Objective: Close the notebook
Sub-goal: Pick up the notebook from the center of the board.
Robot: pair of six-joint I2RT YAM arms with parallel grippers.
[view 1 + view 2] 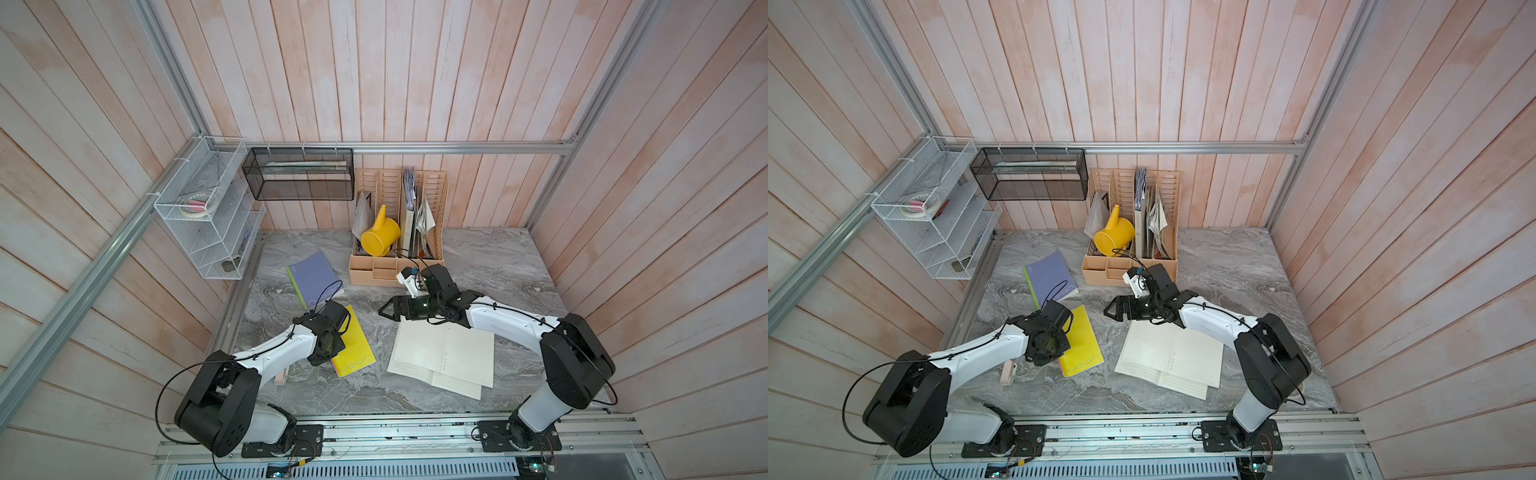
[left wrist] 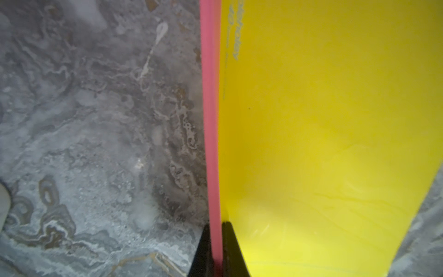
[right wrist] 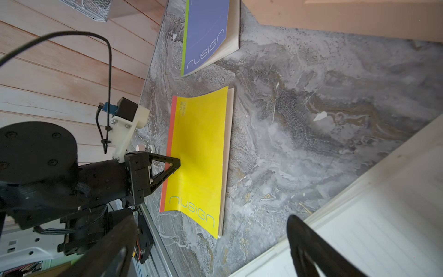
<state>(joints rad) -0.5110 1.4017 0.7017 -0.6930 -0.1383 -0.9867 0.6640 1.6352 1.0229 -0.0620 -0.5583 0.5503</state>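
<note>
Three notebooks: the open notebook [image 1: 449, 357] near the desk's [image 1: 498, 266] front edge under the right arm [image 1: 507, 320]; bare desk left of it, then the yellow notebook [image 1: 357, 345], left tool [image 3: 178, 163] clenched at its pink spine [image 2: 211, 120]; purple notebook [image 1: 313, 278] beyond; right tool [image 1: 384, 311] released.

Grey marble desk [image 1: 498, 266] with its storage fittings and stray stationery.
A closed purple notebook [image 1: 314, 279] lies flat near the far left corner, cover up. A beige desk organiser [image 1: 397, 270] stands at the middle of the far edge; a yellow watering can [image 1: 379, 237] leans in its left slot, spout upward, and papers [image 1: 409, 187] stand in the slots beside it. A black mesh basket [image 1: 299, 178] hangs above the far left corner. Beside it, a white wire rack [image 1: 208, 249] over the left edge holds a tape roll [image 1: 195, 206] in its upper tier.
</note>
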